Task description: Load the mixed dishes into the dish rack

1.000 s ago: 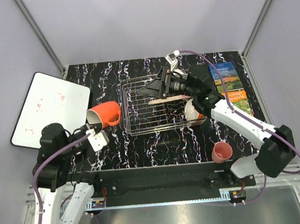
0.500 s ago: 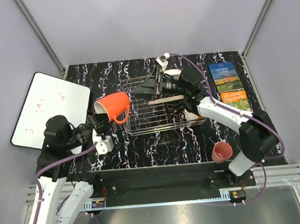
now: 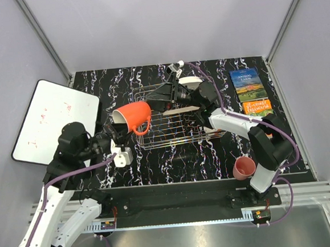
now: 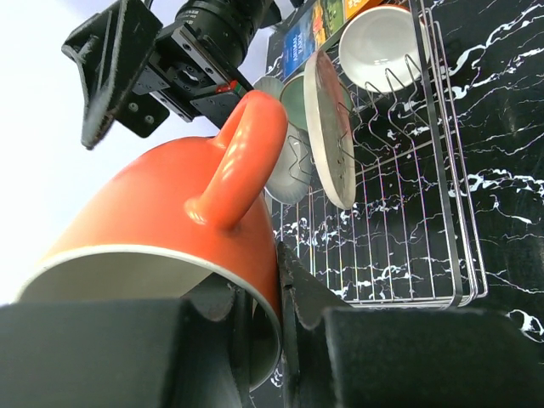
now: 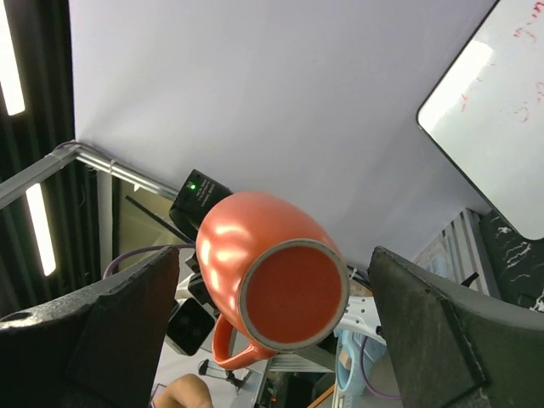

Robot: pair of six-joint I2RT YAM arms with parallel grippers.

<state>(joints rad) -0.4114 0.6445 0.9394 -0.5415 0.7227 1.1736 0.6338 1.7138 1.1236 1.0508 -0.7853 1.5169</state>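
Sideways, orange-red mug [image 3: 133,117] at dish rack's [image 3: 171,135] left edge.
Left gripper [image 3: 118,134] pinches its rim; right gripper [image 3: 154,99] gapes wide, empty, over the rack.

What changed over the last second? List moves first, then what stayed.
The left gripper, shut on the orange-red mug, carried it right to the dish rack's left edge. The right gripper, open, shifted slightly left above the rack. Nothing was taken or released. The pink cup, books and white board stayed put.
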